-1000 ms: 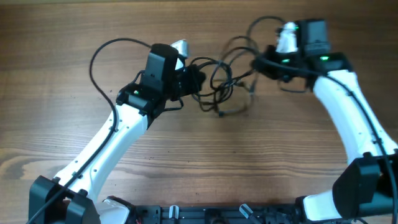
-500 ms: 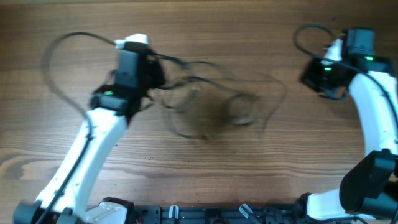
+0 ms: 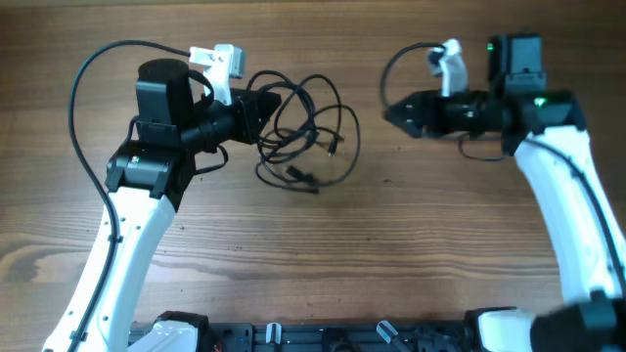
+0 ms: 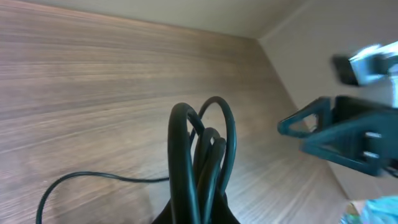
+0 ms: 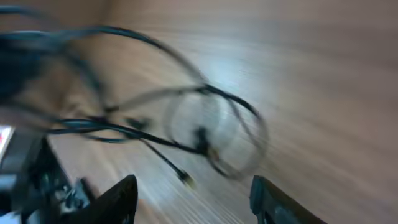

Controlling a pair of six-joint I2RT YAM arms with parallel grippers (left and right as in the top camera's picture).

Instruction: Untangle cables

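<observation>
**Cables (image 3: 303, 137) bunched at the left claw (image 3: 262, 110), right claw (image 3: 391, 112) apart from them**

Overhead: the cables hang as a loose knot of dark loops above the wooden counter (image 3: 323, 254), left of centre. Their near side is at the tip of the left claw, which is pressed together on them. The right claw points at the knot from the right but is well apart from it, with bare wood between. Half a second ago the strands were smeared out wide across the middle and the right arm was drawn back to the far right edge. Now the loops have gathered beside the left claw and the right claw has swung in toward them. A second ago both claws were at the tangle.

Left wrist: several loops of the cables (image 4: 199, 155) rise from the bottom edge, where the left claw (image 4: 194, 214) pinches them. The claw itself is mostly cut off by the frame. The right claw (image 4: 295, 127) shows at the right, blurred, clear of the loops.

Right wrist: the picture is heavily motion-blurred. The right claw (image 5: 196, 199) is spread, its two fingers (image 5: 121, 199) at the lower edge with nothing between them. The cables (image 5: 205, 124) hang beyond, above the counter; single strands cannot be traced.
</observation>
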